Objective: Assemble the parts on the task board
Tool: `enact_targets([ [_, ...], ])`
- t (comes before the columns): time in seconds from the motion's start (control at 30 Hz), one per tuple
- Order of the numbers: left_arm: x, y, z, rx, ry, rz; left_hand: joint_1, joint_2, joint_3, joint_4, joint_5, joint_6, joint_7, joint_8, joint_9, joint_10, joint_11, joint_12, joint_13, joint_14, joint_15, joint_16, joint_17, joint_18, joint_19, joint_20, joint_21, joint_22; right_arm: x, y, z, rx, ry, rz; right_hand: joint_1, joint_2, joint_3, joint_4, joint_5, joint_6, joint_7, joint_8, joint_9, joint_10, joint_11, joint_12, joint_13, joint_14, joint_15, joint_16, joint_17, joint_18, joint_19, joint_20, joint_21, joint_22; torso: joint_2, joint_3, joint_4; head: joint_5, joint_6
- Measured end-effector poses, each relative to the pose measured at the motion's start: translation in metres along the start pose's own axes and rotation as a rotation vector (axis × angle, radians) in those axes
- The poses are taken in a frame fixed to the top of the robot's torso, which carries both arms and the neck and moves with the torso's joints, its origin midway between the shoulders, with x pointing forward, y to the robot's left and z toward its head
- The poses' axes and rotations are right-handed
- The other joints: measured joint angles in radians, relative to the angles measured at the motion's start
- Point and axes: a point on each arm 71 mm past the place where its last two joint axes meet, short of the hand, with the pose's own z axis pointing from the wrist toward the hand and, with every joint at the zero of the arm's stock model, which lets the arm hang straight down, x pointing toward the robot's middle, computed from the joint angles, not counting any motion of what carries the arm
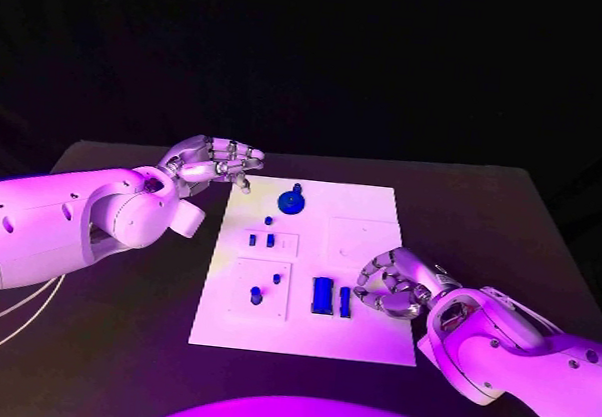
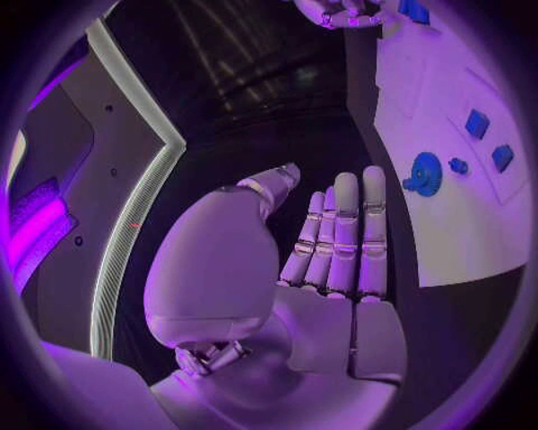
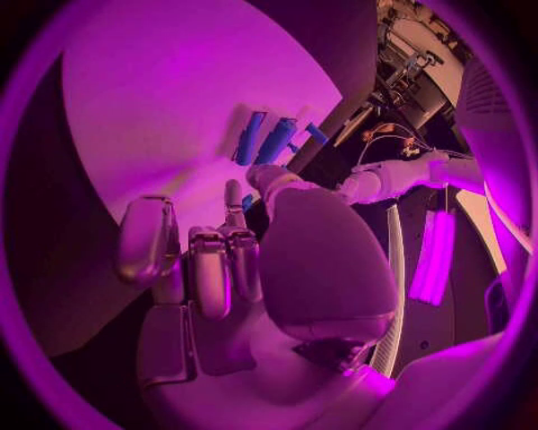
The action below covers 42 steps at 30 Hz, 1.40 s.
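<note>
the right hand [image 1: 397, 285] hovers empty with curled fingers just beside the two upright blue parts [image 1: 330, 296] on the task board [image 1: 373, 216], seemingly lining up a grasp; the left hand [image 1: 216, 162] waits, fingers straight, off the board's far corner.

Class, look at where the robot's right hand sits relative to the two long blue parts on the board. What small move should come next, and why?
Probably the right hand should ease toward the two long blue parts just beside it and pinch one. It holds nothing, its fingers curled, right next to them on the task board, while the left hand hovers empty off the board's far corner.
</note>
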Motion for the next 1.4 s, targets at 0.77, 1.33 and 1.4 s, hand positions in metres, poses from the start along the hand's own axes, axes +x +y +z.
enact_targets([
  [0.77,0.000,0.000,0.000,0.000,-0.001,0.000,0.004,0.004,0.000,0.000,0.000,0.000,0.000,0.000,0.000,-0.004,0.004,0.004,0.000,0.000,0.000,0.000,0.000,0.000,0.000,0.000,0.000,-0.001,0.013,0.005,0.010,-0.142,0.011,-0.058,0.064,0.015,0.230,-0.093,0.000,0.045,0.026,-0.052,-0.059,-0.002,0.016,0.000,0.000,0.000,0.010,0.000,0.000,0.000,0.000,0.007,0.023,0.000,0.001,0.0005,0.0017,0.003,-0.008],
  [1.33,-0.001,0.000,0.000,-0.001,-0.002,0.001,0.004,0.004,-0.003,0.003,0.000,0.000,0.000,0.000,0.000,-0.004,0.004,0.004,0.000,0.000,0.000,0.000,0.000,0.000,0.004,0.004,0.000,-0.002,0.017,0.005,0.011,-0.137,0.056,-0.079,0.013,0.004,0.230,-0.093,-0.004,0.063,0.015,-0.046,-0.059,-0.002,0.016,0.000,0.000,0.000,0.010,0.000,0.000,0.000,0.000,0.007,0.028,0.000,0.000,-0.0001,0.0008,0.004,-0.013],
  [1.4,-0.001,0.000,0.000,-0.001,-0.002,0.001,0.009,0.009,-0.003,0.003,0.000,0.000,0.000,0.000,0.000,-0.004,0.004,0.004,0.000,0.000,0.000,0.000,0.000,0.000,0.004,0.004,0.000,-0.002,0.017,0.005,0.011,-0.135,0.055,-0.079,0.007,0.002,0.227,-0.089,-0.004,0.063,0.015,-0.046,-0.059,-0.002,0.016,0.000,0.000,0.000,0.010,0.000,0.000,0.000,0.000,0.007,0.028,0.000,0.000,-0.0001,0.0008,0.005,-0.014],
])
